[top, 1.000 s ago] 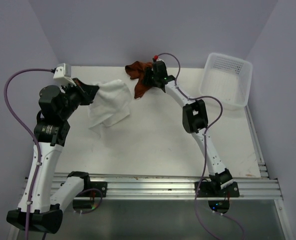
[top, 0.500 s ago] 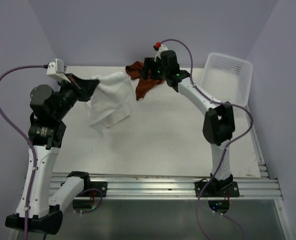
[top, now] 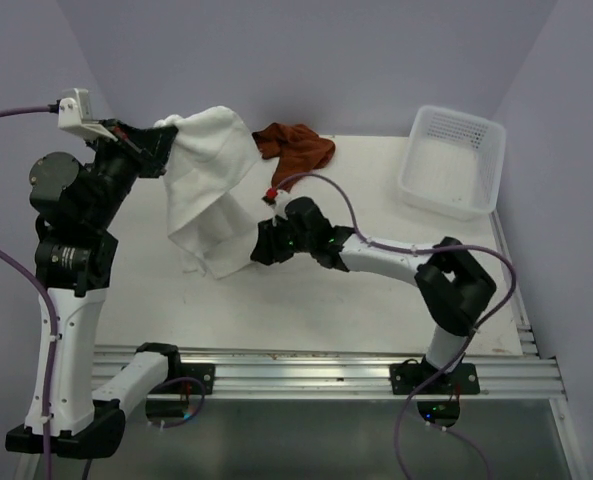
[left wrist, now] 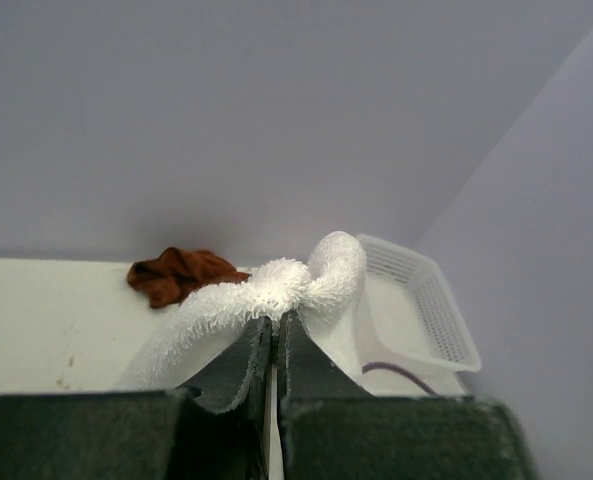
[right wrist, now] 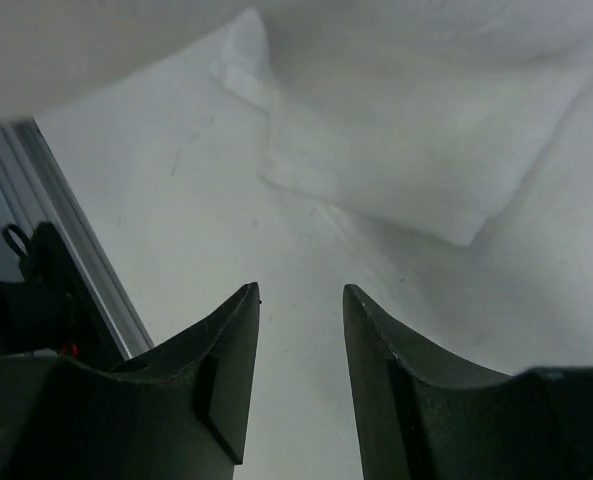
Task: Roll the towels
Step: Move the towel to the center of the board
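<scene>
- Pale bench [top: 356, 300] fills the overhead view between lilac walls, with both arm bases bolted along its 6 o'clock edge.
- Nearest in, the right hand [top: 261, 245] has swung away from the far edge, where it was a second ago, and now sits low near mid-bench, pointing toward 9 o'clock. Its own camera shows the jaws parted with only bare bench between them, so it grips nothing.
- Just ahead of it hangs the lower hem of the white towel [top: 211, 190]. The towel's bottom corner looks to rest on the bench, close to the fingers but not between them.
- At 10 o'clock the left hand [top: 159, 150] has risen noticeably and stays clenched on the towel's top edge. The wrist view shows terry bunched over the closed fingertips [left wrist: 254, 345]. The towel now hangs higher than before.
- Farther back, at 12 o'clock, the rust-brown towel [top: 294, 145] lies released in a heap, no longer in the right hand.
- Farthest, at 2 o'clock, stands the white basket [top: 446, 205], with nothing visible in it.
- Judgement: work has switched to the white towel. The likely step is catching that lower corner to spread it flat. No rolling has begun.
</scene>
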### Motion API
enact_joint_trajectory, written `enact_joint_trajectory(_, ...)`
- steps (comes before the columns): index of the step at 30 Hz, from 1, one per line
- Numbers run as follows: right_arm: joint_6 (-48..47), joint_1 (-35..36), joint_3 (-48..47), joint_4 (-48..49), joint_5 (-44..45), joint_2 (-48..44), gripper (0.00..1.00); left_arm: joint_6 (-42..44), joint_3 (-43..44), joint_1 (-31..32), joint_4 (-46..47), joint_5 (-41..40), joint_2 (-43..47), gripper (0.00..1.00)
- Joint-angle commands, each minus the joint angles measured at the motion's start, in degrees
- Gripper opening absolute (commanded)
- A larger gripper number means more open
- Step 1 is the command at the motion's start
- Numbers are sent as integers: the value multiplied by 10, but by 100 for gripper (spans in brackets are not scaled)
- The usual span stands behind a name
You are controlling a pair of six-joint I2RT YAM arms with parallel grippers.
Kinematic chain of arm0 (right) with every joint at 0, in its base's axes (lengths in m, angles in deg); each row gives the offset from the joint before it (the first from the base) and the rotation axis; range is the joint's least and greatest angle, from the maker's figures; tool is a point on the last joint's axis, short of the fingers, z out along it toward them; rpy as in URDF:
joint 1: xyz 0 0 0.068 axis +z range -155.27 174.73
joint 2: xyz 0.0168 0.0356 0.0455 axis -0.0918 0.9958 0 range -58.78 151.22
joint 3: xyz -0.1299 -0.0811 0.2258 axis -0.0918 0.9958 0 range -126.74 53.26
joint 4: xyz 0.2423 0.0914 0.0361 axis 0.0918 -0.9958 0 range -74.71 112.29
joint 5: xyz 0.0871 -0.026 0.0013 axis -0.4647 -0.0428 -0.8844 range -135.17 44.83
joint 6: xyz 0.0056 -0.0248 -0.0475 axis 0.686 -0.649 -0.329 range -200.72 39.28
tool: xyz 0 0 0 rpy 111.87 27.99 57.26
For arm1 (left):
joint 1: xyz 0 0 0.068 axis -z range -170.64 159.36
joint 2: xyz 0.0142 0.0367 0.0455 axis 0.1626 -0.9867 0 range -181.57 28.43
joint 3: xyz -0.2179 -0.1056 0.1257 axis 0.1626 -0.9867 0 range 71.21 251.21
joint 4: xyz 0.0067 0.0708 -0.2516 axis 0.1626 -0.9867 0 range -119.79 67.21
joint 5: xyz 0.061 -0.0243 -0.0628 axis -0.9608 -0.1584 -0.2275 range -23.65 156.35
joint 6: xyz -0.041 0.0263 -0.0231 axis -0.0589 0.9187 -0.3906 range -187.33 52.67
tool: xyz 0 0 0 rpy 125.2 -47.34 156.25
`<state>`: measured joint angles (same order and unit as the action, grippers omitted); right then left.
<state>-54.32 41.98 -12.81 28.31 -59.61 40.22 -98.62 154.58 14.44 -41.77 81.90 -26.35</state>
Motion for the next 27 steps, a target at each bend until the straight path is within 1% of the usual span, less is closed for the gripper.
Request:
enact_joint_trajectory(1,9,56,-15,33,0,48,43,43,0,3,-36,-118,-2,0)
enact_joint_trajectory(2,7,68,-38,30,19,63,45,56,-5,3,-37,-130,-1,0)
enact_joint_trajectory(4,2,94,-62,22,43,112,53,74,-23,3,-33,-160,5,0)
enact_joint_trajectory(5,1,101,-84,21,71,128,53,85,-28,3,-46,-186,6,0)
enact_joint_trajectory(6,-5,111,-91,25,85,141,52,90,-29,3,-53,-235,6,0)
enact_joint_trajectory(7,-6,114,-98,31,91,163,52,95,-31,3,-56,-253,12,0)
enact_joint_trajectory(9,-13,123,-118,32,99,177,50,106,-50,3,-52,-283,20,0)
enact_joint_trajectory(12,-27,136,-130,37,114,186,50,114,-77,3,-37,-288,33,0)
enact_joint_trajectory(15,-43,145,-172,-14,140,211,50,115,-95,3,-30,-292,35,0)
enact_joint_trajectory(16,-47,145,-197,-25,143,232,50,114,-102,3,-25,-292,35,0)
enact_joint_trajectory(19,-56,148,-223,-45,169,261,49,113,-110,3,-18,-290,38,0)
enact_joint_trajectory(22,-62,151,-272,-58,162,299,49,113,-116,3,-13,-289,36,0)
enact_joint_trajectory(24,-71,155,-294,-94,168,325,49,113,-115,3,-12,-286,35,0)
enact_joint_trajectory(27,-88,164,-328,-123,205,350,49,113,-116,3,-11,-282,33,0)
